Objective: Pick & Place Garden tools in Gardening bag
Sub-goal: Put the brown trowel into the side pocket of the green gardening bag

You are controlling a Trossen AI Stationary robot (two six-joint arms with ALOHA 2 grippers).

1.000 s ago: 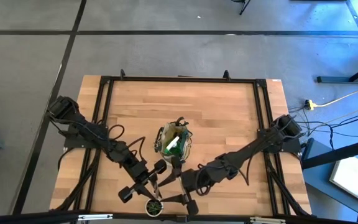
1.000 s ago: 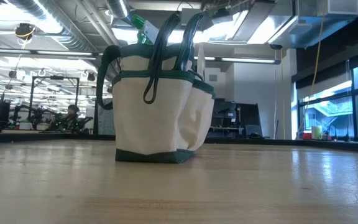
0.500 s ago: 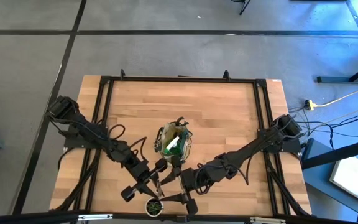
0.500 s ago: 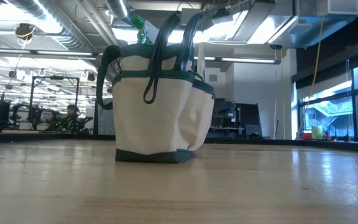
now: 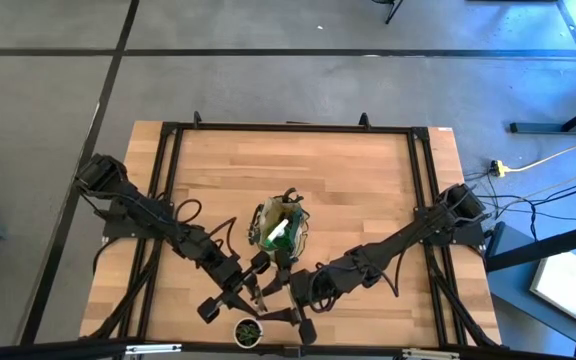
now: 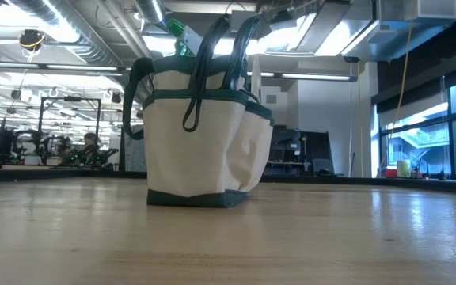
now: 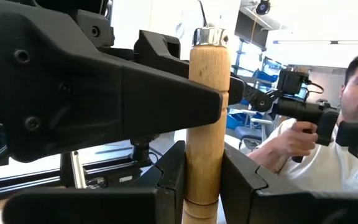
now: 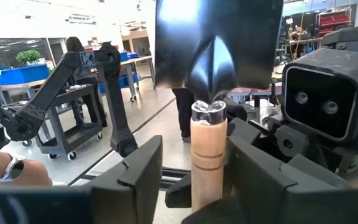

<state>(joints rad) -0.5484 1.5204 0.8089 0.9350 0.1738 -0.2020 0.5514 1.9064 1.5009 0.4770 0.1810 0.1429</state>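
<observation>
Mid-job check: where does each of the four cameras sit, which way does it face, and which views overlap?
High: above the table, facing straight down; shows left arm, right arm, gardening bag.
Low: at tabletop height, facing level across to the bag; no arm shows.
Left wrist: looks past the left end effector, shut on a wooden handle; person beyond.
Right wrist: faces the trowel at the right end effector.
Shared: high and low show the bag; each wrist view shows the other arm.

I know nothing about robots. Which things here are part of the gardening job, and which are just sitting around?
Job: bag; spray bottle inside it; wooden-handled trowel in the left fingers and between the right fingers.
Idle: small potted plant; person beyond the table.
</observation>
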